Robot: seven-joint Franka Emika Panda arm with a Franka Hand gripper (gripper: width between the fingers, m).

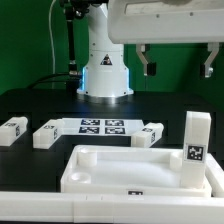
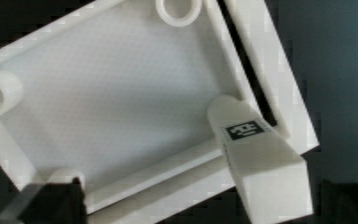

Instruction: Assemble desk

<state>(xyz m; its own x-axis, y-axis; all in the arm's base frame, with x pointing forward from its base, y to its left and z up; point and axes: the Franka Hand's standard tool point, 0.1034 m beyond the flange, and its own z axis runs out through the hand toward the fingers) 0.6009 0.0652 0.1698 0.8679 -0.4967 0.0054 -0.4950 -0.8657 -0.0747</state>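
The white rimmed tabletop [image 1: 120, 172] lies upside down at the front of the table. One square leg [image 1: 196, 146] stands upright in the corner on the exterior view's right, tag facing out. Three loose legs lie behind it: two on the exterior view's left [image 1: 12, 130] [image 1: 47, 133] and one near the middle [image 1: 150, 134]. My gripper [image 1: 178, 63] hangs open and empty high above the tabletop's right side. In the wrist view the tabletop [image 2: 114, 110] shows three round sockets [image 2: 2, 92] [image 2: 179, 10] and the standing leg [image 2: 258, 152], with my gripper [image 2: 208, 202] open far above them.
The marker board [image 1: 103, 126] lies flat behind the tabletop, between the loose legs. The robot base [image 1: 104, 70] stands at the back centre. The table surface is black, with a green backdrop behind.
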